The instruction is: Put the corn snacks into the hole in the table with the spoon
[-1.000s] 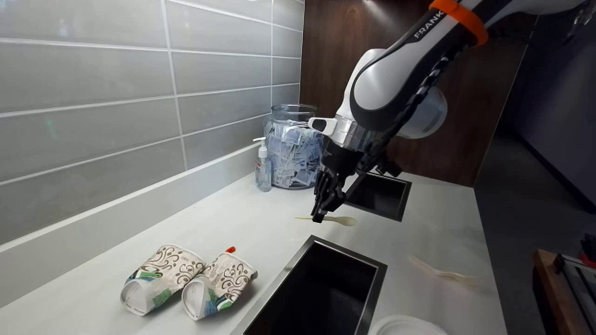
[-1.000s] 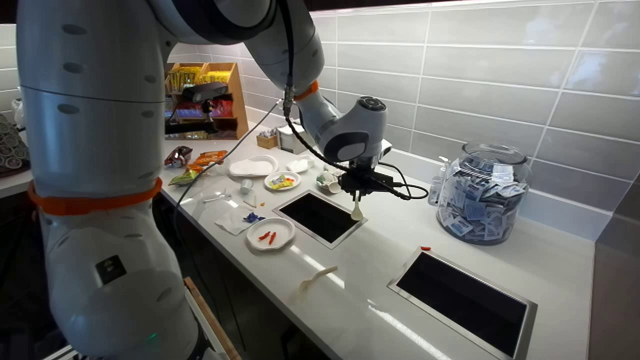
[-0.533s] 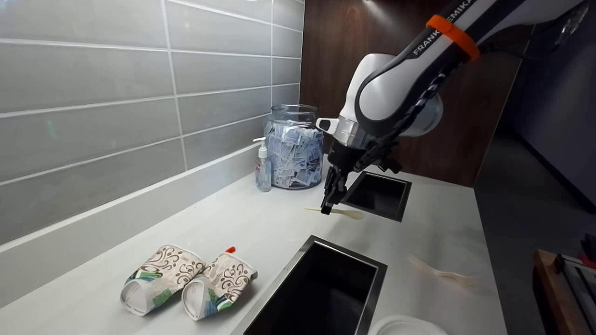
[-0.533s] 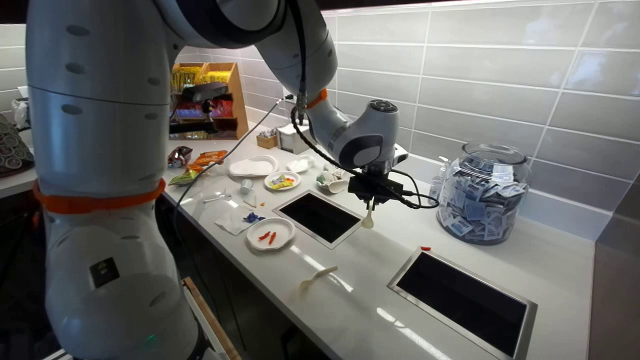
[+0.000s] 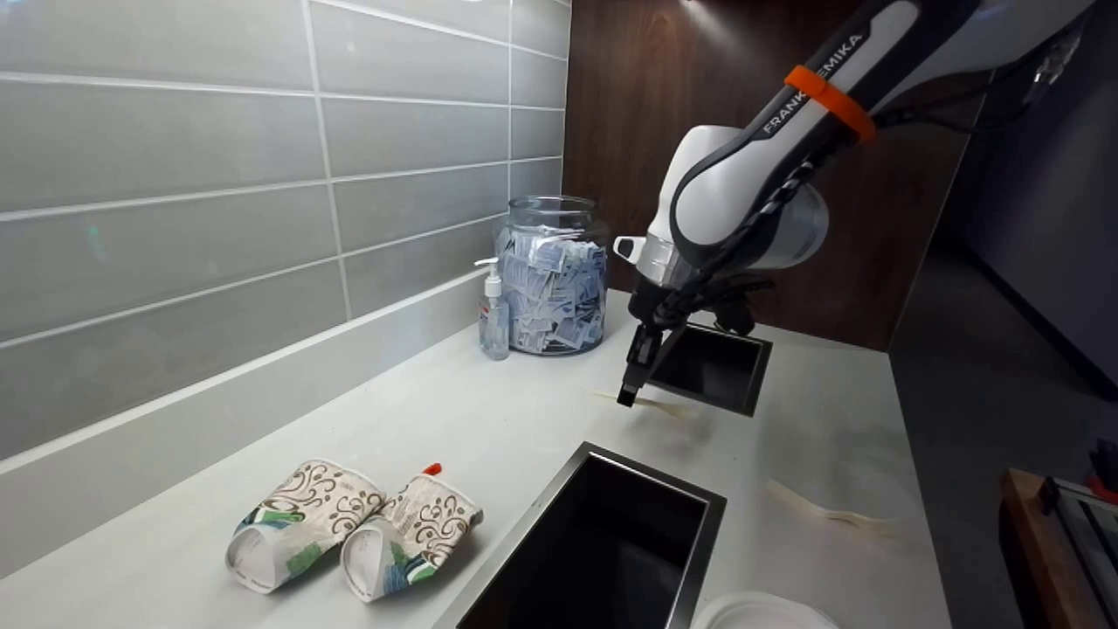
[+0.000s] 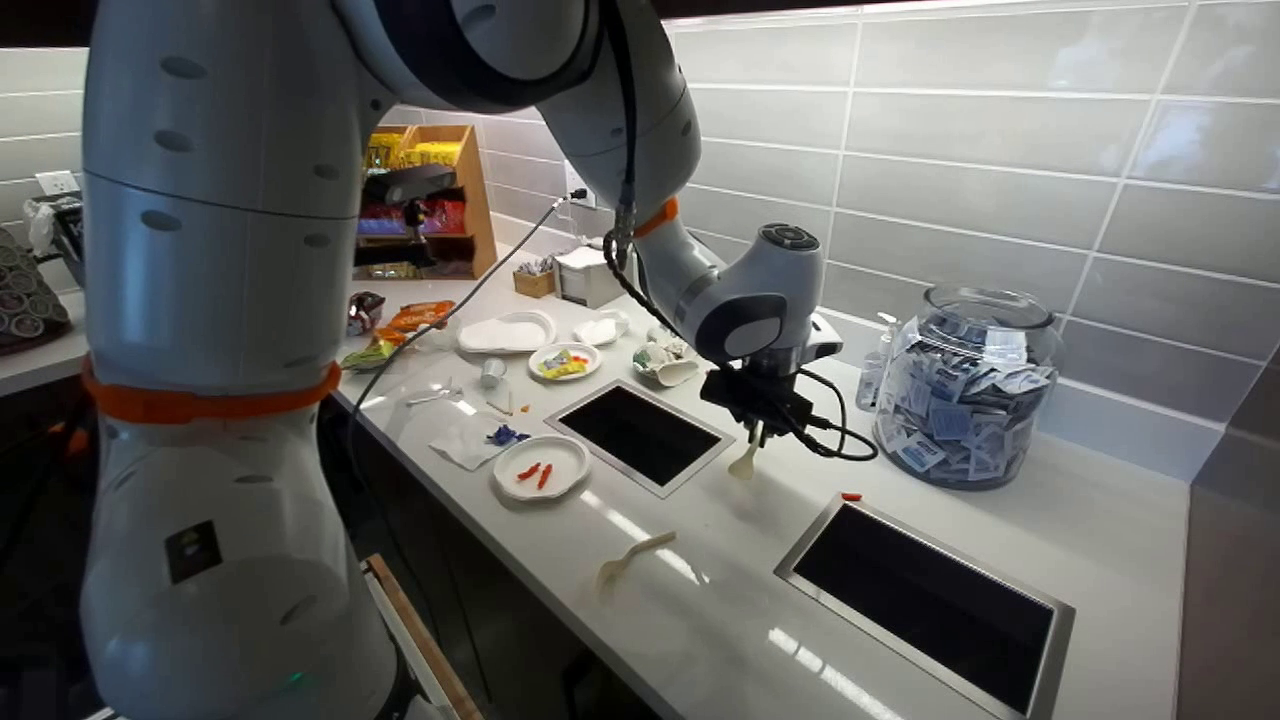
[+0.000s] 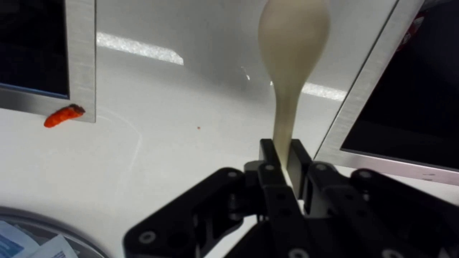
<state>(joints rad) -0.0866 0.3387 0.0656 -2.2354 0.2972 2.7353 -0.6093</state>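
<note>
Clamping the spoon (image 7: 294,39) by its handle, the end effector (image 7: 284,150) hangs above the desk (image 7: 168,154), two black fingers (image 7: 267,151) pressed against both sides and the bowl jutting out ahead. In the wrist view the bowl is over the strip between a dark, metal-framed hole (image 7: 32,46) and a second hole (image 7: 419,107). Across the corner of that first frame lies a red corn snack (image 7: 64,115), partly on metal, partly on the desk. Near the same hole stands a glass jar (image 6: 1035,340) of packets (image 6: 970,410), a pump bottle (image 5: 494,323) just beside it. A pale piece of cutlery (image 6: 650,543) lies on the desk, well apart from the end effector. In an exterior view a small red piece (image 5: 432,469) is close by two crumpled paper containers (image 5: 306,515); whether they touch, I cannot tell. Just beside the second hole, a white plate (image 6: 572,465) carries two more corn snacks (image 6: 545,477). At the far end stands a wooden shelf (image 6: 480,200).
</note>
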